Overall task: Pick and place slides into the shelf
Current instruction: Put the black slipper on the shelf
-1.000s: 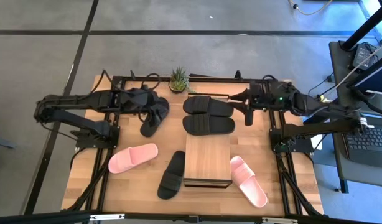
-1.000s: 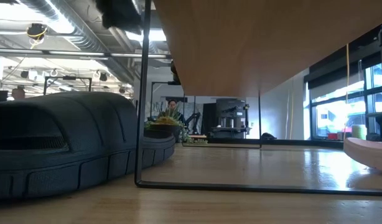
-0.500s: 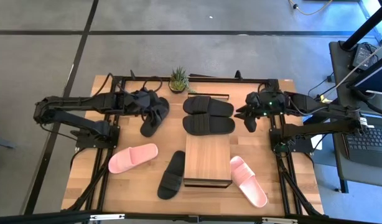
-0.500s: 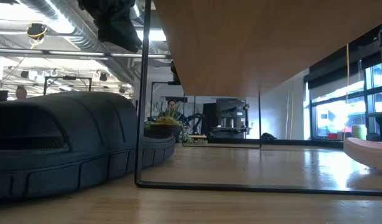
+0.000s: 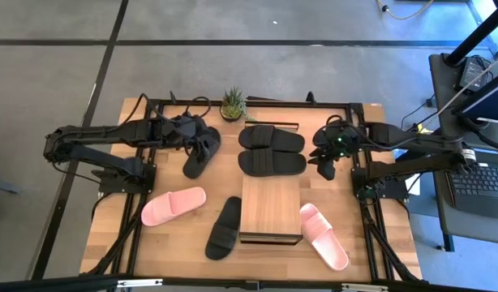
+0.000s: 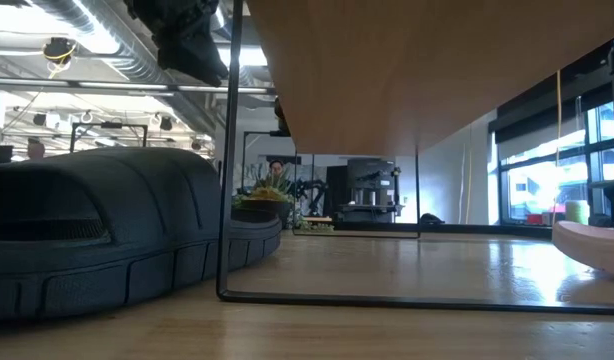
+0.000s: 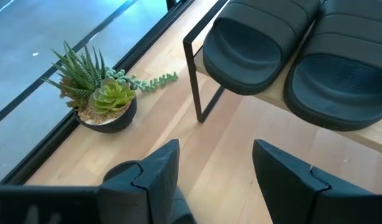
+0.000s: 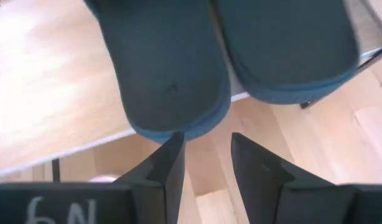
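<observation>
The shelf (image 5: 271,209) stands in the table's middle. Two black slides (image 5: 272,138) (image 5: 272,163) lie side by side on its far part, and they also show in the left wrist view (image 7: 259,43) and the right wrist view (image 8: 169,68). My left gripper (image 5: 202,138) is open and hovers over the far end of a third black slide (image 5: 197,162), which lies on the table left of the shelf. My right gripper (image 5: 324,160) is open by a narrow gap and empty. It is just right of the shelved slides, and its fingers (image 8: 166,168) point at their ends.
A pink slide (image 5: 173,204) and a black slide (image 5: 225,227) lie near left of the shelf. Another pink slide (image 5: 323,235) lies near right. A potted succulent (image 5: 232,105) stands at the far edge, close to the shelf's dark frame leg (image 7: 194,81).
My left gripper has moved a little down, over the black slide's far end. My right gripper has drawn back from the shelved slides toward the near edge. The slides have stayed where they were.
</observation>
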You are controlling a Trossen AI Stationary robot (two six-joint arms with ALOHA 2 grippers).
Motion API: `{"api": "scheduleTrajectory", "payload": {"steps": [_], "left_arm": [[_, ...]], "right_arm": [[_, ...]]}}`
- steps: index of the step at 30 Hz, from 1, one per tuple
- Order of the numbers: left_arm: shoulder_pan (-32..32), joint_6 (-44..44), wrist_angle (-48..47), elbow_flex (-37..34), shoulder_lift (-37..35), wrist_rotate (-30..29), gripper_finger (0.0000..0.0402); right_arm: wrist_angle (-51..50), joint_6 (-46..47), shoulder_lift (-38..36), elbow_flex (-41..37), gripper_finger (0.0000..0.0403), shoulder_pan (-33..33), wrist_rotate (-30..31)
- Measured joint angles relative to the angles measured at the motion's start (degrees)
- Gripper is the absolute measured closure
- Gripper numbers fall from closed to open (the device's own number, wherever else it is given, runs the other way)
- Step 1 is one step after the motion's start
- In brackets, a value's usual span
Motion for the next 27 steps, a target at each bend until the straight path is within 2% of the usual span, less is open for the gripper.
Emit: {"api": "scheduleTrajectory", "payload": {"steps": [12, 27], "left_arm": [[0.0, 1.5, 0.0, 0.0, 0.0, 0.0, 0.0207], [0.0, 1.5, 0.0, 0.0, 0.0, 0.0, 0.0207]], "right_arm": [[0.9, -0.3, 3.3, 0.0, 0.0272, 0.1, 0.0], [4.7, 0.0, 3.5, 0.0, 0.0272, 0.1, -1.5]]}}
